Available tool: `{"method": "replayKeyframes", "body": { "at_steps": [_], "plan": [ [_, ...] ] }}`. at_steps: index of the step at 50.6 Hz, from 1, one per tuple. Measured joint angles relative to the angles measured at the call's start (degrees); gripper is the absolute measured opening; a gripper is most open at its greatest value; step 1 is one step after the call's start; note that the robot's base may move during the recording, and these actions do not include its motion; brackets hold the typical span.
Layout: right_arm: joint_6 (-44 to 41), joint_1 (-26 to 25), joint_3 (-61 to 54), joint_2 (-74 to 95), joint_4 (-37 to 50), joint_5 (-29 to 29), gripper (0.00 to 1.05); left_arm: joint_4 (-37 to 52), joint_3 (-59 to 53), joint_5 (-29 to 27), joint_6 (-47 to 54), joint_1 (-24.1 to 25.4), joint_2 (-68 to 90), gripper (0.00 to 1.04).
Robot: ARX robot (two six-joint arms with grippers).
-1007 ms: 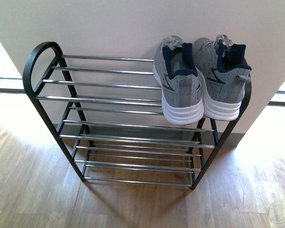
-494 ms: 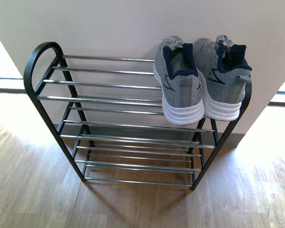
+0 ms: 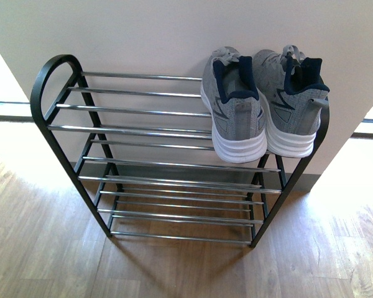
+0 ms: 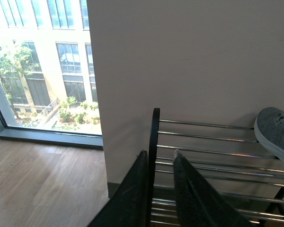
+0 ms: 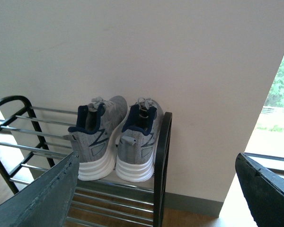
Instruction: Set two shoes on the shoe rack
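Nothing has shifted since the earlier front pictures: rack and footwear lie as they did, and neither arm enters the front view.

1. Pale wall (image 3: 143,31): stands behind the rack. A bright window (image 4: 38,61) adjoins it on the robot's left.
2. Wood-plank floor (image 3: 43,248): carries the rack.
3. Shoe rack (image 3: 137,112): black frame with rounded side arches and tiers of chrome bars, set against the wall. The lower tiers carry no load.
4. Grey knit sneakers: both rest on the top tier at its right end.
   - Left sneaker (image 3: 236,108) and right sneaker (image 3: 292,102) sit side by side and upright.
   - Toes point to the wall. The white-soled heels face the robot and reach the front of the tier.
   - The right sneaker lies just beside the right side arch.
5. Right gripper (image 5: 156,158): jaws spread wide, nothing held. It is well apart from the rack, with both sneakers seen between its fingers (image 5: 47,189).
6. Left gripper (image 4: 159,153): fingers (image 4: 137,189) drawn nearly together with a narrow gap, nothing held. It is near the left end of the rack.
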Motion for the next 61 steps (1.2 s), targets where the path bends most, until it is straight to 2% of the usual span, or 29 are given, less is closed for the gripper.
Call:
{"method": "replayKeyframes", "body": {
  "at_steps": [11, 20, 23, 26, 61],
  "plan": [
    [-0.02, 0.00, 0.00, 0.00, -0.02, -0.31, 0.96, 0.00, 0.00, -0.28, -0.02, 0.00, 0.00, 0.61],
    [0.00, 0.00, 0.00, 0.00, -0.02, -0.17, 0.96, 0.00, 0.00, -0.11, 0.00, 0.00, 0.00, 0.86],
    [0.00, 0.00, 0.00, 0.02, -0.02, -0.13, 0.96, 0.00, 0.00, -0.07, 0.04, 0.00, 0.00, 0.97],
    [0.00, 0.00, 0.00, 0.00, -0.02, 0.09, 0.96, 0.00, 0.02, 0.07, 0.04, 0.00, 0.00, 0.95],
    [0.00, 0.00, 0.00, 0.02, -0.04, 0.02, 0.96, 0.00, 0.02, 0.02, 0.02, 0.02, -0.02, 0.95]
  ]
}}
